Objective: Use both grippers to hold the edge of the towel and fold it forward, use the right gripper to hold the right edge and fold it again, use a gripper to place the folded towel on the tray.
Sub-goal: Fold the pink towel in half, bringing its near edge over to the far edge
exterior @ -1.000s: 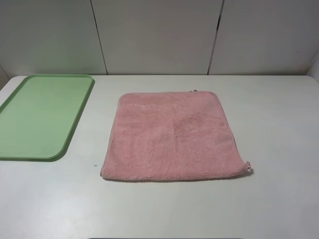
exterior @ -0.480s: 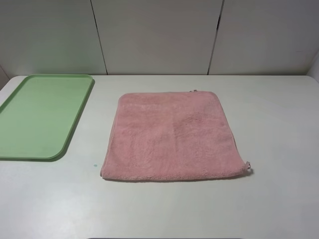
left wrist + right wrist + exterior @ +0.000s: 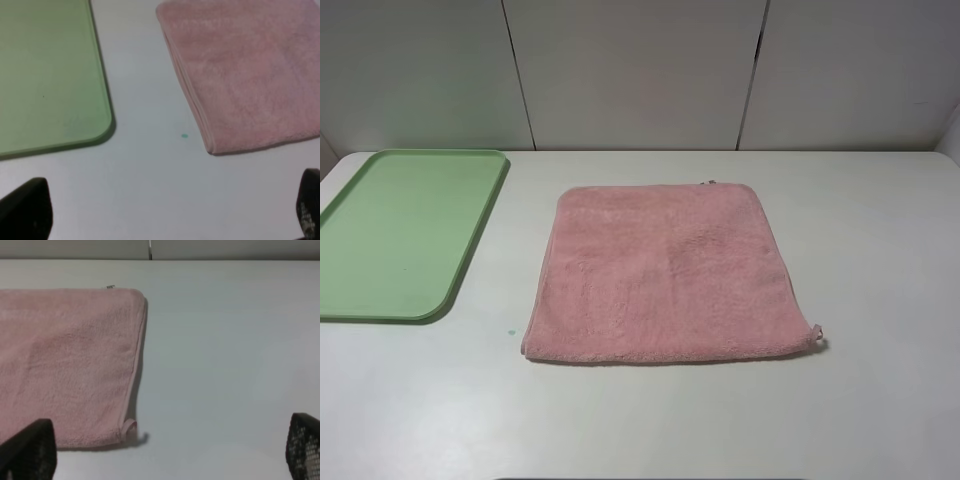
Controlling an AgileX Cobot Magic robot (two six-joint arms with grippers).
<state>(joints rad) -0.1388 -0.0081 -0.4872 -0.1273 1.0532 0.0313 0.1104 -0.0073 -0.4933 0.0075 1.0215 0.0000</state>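
A pink towel (image 3: pixel 665 272) lies flat and spread out in the middle of the white table. It also shows in the left wrist view (image 3: pixel 250 75) and the right wrist view (image 3: pixel 65 360). A small loop sticks out at its near right corner (image 3: pixel 131 426). A green tray (image 3: pixel 400 230) lies at the far left, bare; it also shows in the left wrist view (image 3: pixel 47 75). Neither gripper shows in the exterior view. My left gripper (image 3: pixel 165 212) is open above the table near the towel's near left corner. My right gripper (image 3: pixel 165 452) is open near the towel's near right corner.
The white table (image 3: pixel 880 250) stretches to a grey panelled wall (image 3: pixel 640 70) at the back. A tiny green speck (image 3: pixel 510 331) lies on the table between tray and towel.
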